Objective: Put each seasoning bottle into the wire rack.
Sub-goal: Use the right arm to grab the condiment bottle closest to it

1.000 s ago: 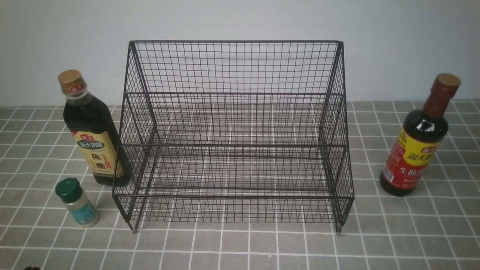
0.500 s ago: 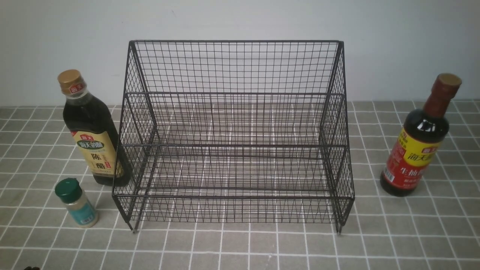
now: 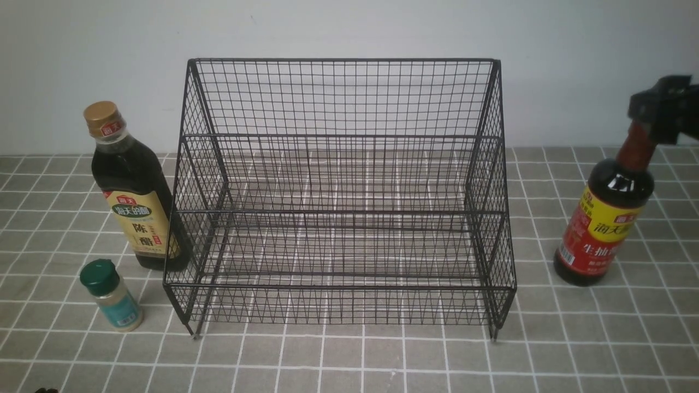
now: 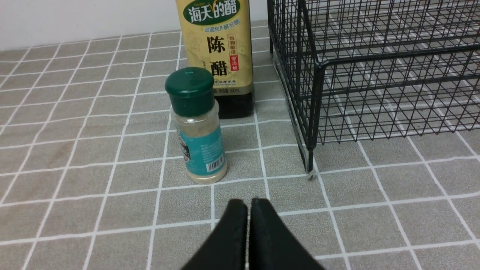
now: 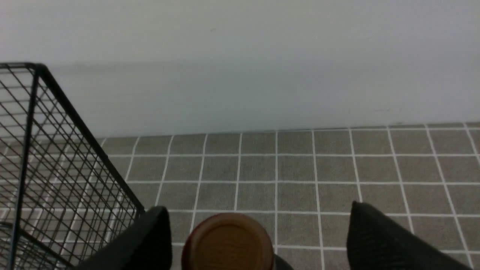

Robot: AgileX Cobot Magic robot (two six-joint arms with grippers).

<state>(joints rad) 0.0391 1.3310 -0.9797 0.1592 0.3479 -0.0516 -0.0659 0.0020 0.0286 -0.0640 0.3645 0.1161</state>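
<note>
Front view: vinegar bottle (image 3: 134,207) (tan label, 海天 陈醋) and green-capped shaker (image 3: 112,297) stand near the bench's (image 3: 349,365) left edge. The red-necked bottle (image 3: 603,218) (海天 生抽) stands near its right edge, and all three are outside the wire rack (image 3: 338,98). The right gripper (image 5: 258,210) is spread wide either side of the red-necked bottle's cap (image 5: 228,242); the left gripper (image 4: 248,204) is clenched.

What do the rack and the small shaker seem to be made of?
The rack looks like black-coated metal wire: a thin, rigid grid. The small shaker has a clear body, probably plastic, with powder showing through, and a matte green cap.
</note>
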